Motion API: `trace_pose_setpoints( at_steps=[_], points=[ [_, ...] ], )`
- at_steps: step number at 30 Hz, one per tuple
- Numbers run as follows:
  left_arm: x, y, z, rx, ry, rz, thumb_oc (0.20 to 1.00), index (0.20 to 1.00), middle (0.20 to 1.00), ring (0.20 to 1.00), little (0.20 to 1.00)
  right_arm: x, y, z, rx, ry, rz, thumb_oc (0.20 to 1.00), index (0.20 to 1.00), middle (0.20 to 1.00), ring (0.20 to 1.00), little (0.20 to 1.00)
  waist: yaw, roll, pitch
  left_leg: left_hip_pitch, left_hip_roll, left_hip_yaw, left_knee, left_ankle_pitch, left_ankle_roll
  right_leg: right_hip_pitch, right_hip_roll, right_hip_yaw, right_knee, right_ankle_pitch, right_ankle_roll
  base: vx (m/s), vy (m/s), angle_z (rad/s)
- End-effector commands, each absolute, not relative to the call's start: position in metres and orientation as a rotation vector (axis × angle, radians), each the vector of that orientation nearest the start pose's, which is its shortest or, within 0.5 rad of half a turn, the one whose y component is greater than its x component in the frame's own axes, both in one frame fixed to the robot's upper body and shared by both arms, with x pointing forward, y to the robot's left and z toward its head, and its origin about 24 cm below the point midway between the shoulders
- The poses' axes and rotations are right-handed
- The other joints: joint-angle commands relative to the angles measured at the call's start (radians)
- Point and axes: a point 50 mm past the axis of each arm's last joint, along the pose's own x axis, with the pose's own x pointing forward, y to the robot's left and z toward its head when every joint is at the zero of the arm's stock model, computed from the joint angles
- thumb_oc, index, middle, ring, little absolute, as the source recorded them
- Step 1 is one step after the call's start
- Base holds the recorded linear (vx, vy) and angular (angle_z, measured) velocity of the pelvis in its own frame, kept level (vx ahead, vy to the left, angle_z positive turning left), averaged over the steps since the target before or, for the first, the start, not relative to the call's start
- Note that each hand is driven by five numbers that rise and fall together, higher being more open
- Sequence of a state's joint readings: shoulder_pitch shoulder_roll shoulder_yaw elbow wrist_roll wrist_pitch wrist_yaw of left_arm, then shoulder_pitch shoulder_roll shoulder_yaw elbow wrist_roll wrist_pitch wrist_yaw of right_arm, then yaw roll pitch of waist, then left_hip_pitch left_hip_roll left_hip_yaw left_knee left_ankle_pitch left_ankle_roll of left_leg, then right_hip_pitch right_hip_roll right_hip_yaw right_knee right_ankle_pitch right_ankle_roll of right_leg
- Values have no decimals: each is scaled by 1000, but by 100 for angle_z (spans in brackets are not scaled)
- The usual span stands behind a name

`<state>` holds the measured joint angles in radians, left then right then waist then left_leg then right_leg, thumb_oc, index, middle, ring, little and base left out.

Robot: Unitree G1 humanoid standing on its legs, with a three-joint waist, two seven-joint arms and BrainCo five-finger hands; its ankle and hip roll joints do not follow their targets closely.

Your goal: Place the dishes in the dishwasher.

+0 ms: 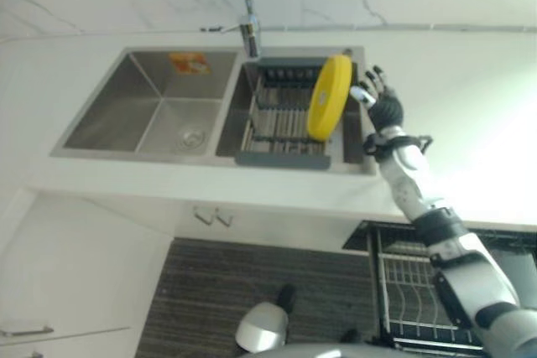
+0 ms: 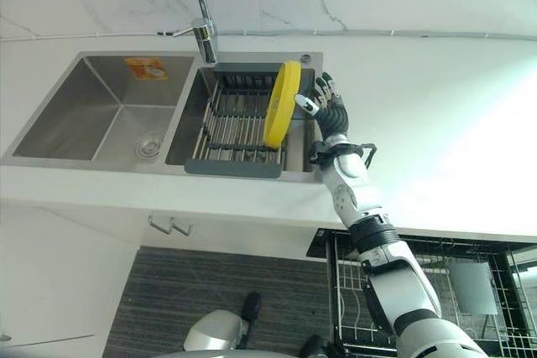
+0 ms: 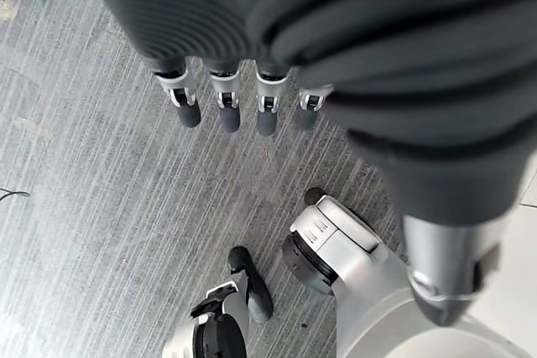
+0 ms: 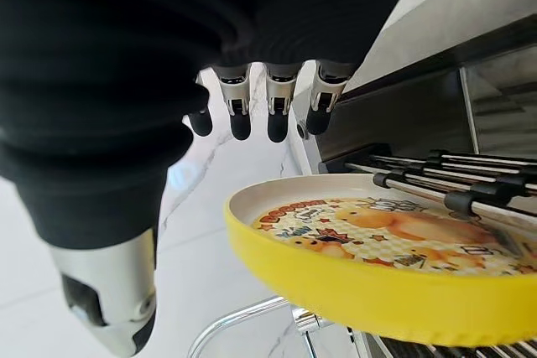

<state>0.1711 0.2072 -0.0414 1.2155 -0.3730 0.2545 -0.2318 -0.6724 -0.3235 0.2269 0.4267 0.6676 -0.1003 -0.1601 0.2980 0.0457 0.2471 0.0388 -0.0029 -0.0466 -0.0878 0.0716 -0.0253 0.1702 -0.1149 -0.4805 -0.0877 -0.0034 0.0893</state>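
Note:
A yellow plate [image 1: 329, 96] with a cartoon print stands on edge at the right end of the grey drying rack [image 1: 279, 123] in the sink's right basin. My right hand [image 1: 384, 106] is raised just to the right of the plate, open, with straight fingers [image 4: 252, 115]. In the right wrist view the plate's rim [image 4: 369, 291] lies between fingers and thumb without being clasped. My left hand [image 3: 226, 102] hangs open over the striped floor. The dishwasher's lower wire rack [image 1: 407, 278] is pulled out below the counter, at the lower right.
The left basin [image 1: 159, 111] has a drain and an orange sticker on its back wall. A tall faucet [image 1: 249, 31] rises behind the divider. White countertop [image 1: 470, 98] stretches to the right of the sink. Cabinet fronts with handles [image 1: 210, 217] sit below.

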Motion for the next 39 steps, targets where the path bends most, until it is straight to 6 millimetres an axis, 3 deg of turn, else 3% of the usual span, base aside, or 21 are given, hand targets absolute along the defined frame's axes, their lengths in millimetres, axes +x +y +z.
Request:
trace_pose_setpoints(
  at_steps=[1,22,39],
  points=[
    [-6,222,-172,-285,1611,144,1000,1000,1000,1000,1000,372,-131,189,245,-350,155,1000,1000,1000,1000,1000,24,9,-25,-75,2,5,23,-26,-7,18,-63,-9,141,-128,10,0,0,0],
    [-1,222,-172,-273,1607,141,1000,1000,1000,1000,1000,378,-132,183,231,-303,110,1000,1000,1000,1000,1000,39,9,-8,-82,-6,6,22,-25,4,13,-75,-24,158,-126,22,-4,10,3],
    [2,224,-171,-267,1610,143,1000,1000,1000,1000,1000,385,-129,191,183,-295,78,1000,1000,1000,1000,1000,63,13,8,-97,-19,-15,30,-21,16,10,-87,-31,194,-143,25,17,7,5]
  ],
)
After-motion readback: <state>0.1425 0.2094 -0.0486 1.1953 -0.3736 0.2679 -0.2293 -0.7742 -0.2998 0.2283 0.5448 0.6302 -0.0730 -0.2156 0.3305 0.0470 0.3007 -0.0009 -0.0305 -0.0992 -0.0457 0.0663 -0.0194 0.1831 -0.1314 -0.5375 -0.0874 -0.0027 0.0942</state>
